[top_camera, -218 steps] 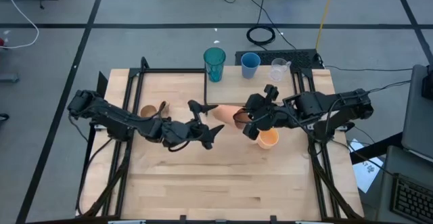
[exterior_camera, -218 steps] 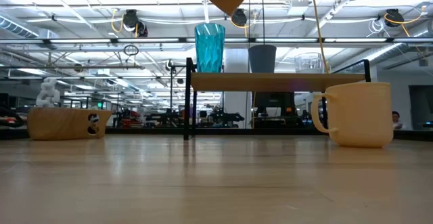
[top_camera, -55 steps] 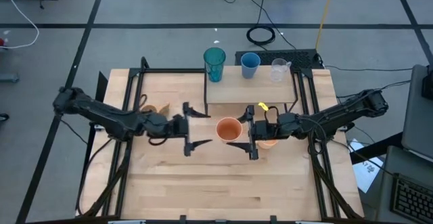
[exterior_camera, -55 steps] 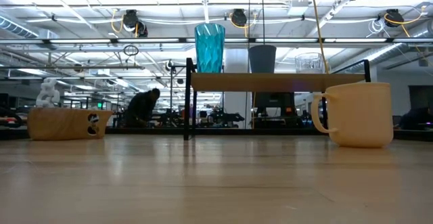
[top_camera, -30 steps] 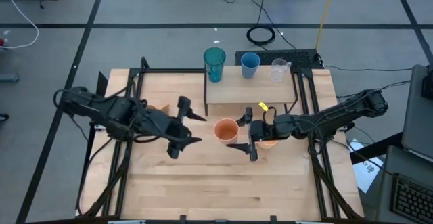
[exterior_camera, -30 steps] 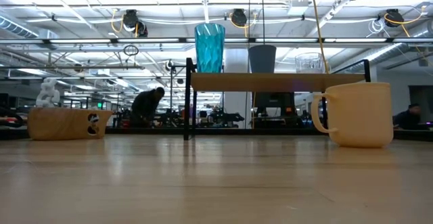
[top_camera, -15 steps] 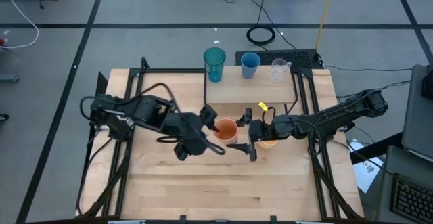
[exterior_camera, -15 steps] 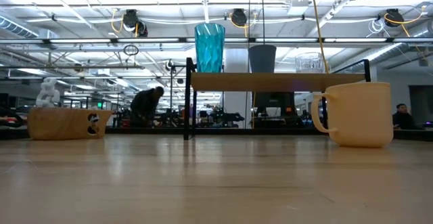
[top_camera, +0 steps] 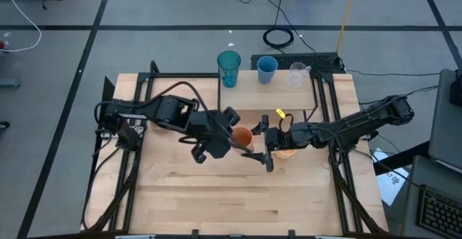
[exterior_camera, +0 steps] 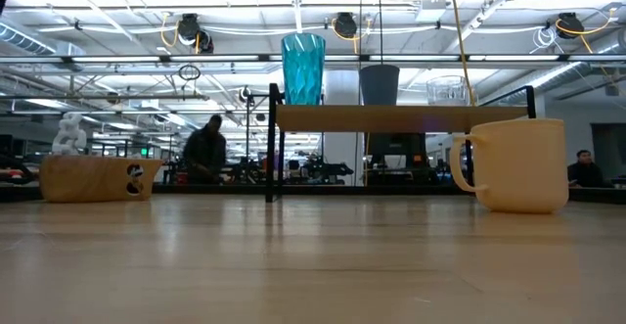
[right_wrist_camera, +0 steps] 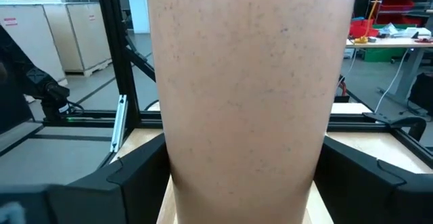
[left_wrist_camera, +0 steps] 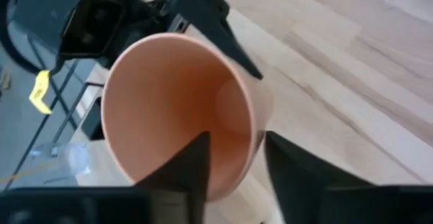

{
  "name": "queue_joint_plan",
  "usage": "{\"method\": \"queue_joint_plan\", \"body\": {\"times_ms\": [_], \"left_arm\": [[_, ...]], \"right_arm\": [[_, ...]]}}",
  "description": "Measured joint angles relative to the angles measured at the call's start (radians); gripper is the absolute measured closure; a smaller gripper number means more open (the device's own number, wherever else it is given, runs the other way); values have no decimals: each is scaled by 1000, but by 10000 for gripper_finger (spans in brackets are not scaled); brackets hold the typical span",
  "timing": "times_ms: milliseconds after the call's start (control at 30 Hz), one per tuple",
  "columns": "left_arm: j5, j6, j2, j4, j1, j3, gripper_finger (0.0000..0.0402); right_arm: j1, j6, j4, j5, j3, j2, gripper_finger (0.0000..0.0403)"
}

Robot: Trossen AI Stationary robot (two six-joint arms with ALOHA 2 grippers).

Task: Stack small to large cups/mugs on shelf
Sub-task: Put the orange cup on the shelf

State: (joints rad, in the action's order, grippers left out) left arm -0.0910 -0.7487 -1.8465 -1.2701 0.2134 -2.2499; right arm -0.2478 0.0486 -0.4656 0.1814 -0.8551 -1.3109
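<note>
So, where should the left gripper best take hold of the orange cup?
Probably at the rim wall, coming from the open mouth. The right gripper clasps the orange cup around its body in the air, and its mouth faces the left gripper, so one finger inside and one outside fits.

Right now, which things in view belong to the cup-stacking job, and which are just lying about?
Job:
teal tumbler
blue cup
clear cup
orange cup
orange mug
wooden mug
shelf

Lying about:
black cable coil
yellow tag
</note>
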Motion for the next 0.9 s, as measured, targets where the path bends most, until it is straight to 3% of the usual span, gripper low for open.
{"method": "queue_joint_plan", "body": {"times_ms": [233,500,667,900], "left_arm": [[30,-54,0,-37,0,2,388],[13,-24,1,-32,-2,1,396],[36,-24,1,-78,-2,1,397],[34,-24,1,-145,-18,1,398]], "right_arm": [[6,10,-9,-10,0,3,96],[7,-12,9,5,2,-2,13],[-6,-27,35,11,2,9,11],[-70,-39,150,167,1,61,11]]}}
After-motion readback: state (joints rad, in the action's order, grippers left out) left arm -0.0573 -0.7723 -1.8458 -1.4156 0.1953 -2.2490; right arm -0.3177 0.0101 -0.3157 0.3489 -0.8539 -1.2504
